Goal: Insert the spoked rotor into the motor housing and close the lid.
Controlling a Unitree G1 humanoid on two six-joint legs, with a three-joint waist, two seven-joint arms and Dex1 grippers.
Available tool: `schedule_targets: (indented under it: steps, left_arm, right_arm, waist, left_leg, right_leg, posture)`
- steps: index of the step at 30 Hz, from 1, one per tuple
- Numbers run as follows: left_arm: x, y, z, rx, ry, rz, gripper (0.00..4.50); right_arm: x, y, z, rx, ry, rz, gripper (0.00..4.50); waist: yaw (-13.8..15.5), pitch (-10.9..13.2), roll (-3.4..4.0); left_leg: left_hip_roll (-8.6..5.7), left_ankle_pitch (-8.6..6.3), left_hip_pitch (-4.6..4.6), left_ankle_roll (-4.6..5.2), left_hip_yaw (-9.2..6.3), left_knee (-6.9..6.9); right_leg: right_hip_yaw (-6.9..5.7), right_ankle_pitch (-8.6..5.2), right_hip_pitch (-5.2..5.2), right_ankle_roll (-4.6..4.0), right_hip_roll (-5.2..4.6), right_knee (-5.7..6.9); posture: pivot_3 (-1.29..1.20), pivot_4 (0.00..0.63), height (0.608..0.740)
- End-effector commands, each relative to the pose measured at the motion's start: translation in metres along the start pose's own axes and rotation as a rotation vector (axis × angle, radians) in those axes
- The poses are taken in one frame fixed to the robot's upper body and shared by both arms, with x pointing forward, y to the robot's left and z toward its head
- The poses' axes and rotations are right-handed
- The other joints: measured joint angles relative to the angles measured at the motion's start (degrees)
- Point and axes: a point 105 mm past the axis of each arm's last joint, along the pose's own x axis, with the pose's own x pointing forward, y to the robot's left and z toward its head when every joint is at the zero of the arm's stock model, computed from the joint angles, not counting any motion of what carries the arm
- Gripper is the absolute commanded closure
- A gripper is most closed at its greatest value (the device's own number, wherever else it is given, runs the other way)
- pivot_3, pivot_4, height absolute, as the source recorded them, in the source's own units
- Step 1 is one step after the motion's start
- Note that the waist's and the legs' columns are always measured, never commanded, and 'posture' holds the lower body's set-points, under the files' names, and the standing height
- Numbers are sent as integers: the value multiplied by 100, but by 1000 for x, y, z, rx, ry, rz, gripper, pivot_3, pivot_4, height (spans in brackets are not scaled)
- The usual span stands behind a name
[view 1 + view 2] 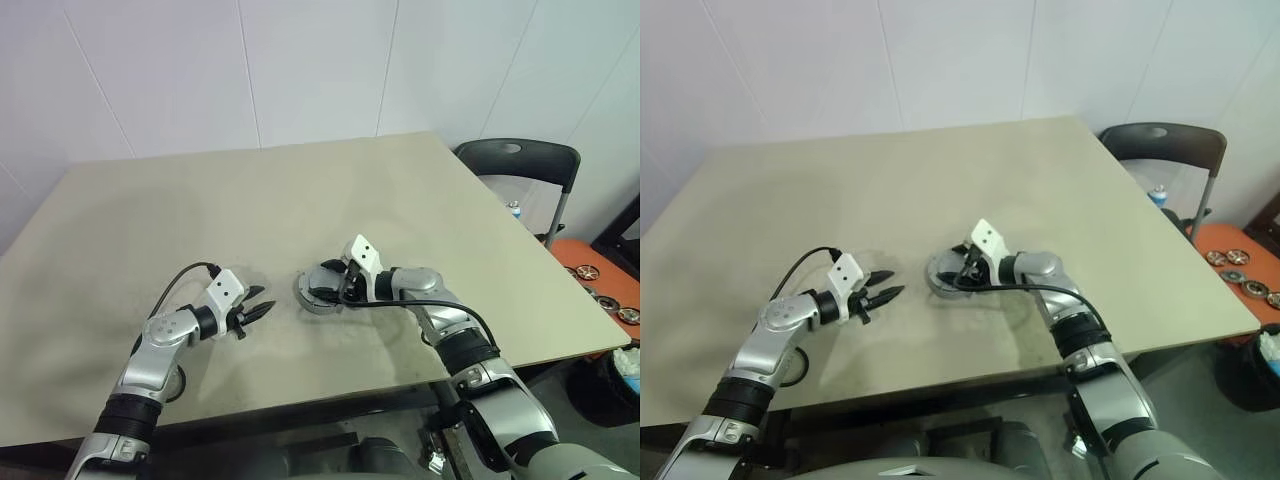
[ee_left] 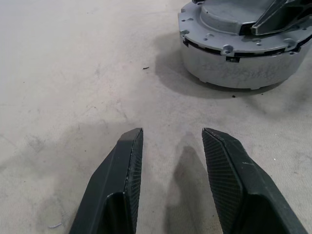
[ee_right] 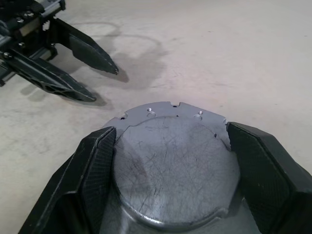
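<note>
Head views: motor housing (image 1: 318, 293) on table (image 1: 300, 200) centre-front, lid (image 1: 948, 272) seated on top, contents hidden. Right gripper (image 1: 335, 288) over it; left gripper (image 1: 262, 310) beside, apart. Left wrist: fingers (image 2: 117, 185) apart, empty, housing ahead. Right wrist: fingers (image 3: 92, 168) spread, flanking lid rim; contact unclear.
</note>
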Motion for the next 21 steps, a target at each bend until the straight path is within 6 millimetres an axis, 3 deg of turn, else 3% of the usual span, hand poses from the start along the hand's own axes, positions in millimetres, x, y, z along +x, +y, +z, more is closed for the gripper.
schedule_targets:
  steps: [1, 6, 13, 21]
  left_arm:
    - [-3, 6, 12, 31, -40, 16, 2446]
    - [-4, 6, 10, 27, -37, 19, 2446]
    - [-4, 6, 9, 25, -36, 23, 2446]
    - [-4, 6, 9, 25, -36, 24, 2446]
  right_arm:
    - [-1, -3, -8, -14, 68, -6, 1250]
    - [-3, 12, -7, 21, 59, 97, 1250]
    - [-3, 9, 7, 79, -5, 93, 1250]
    - [-3, 9, -9, 1, 76, 81, 1250]
  waist:
    - [0, -1, -1]
    - [11, -1, 0]
    - [2, -2, 0]
    - [2, -2, -1]
  left_leg:
    - [0, 0, 3, 0, 0, 0]
    - [0, 0, 23, 0, 0, -1]
    - [-1, -3, 22, 5, 1, -5]
    - [-1, -3, 22, 5, 2, -4]
  right_leg:
    - [0, 0, 2, 0, 0, 1]
    - [0, 0, 26, 0, 1, 0]
    - [1, 0, 25, 0, 0, -8]
    - [0, 0, 25, 0, 0, -4]
  posture:
    - [0, 0, 740]
    - [0, 0, 740]
    - [0, 0, 740]
    - [0, 0, 740]
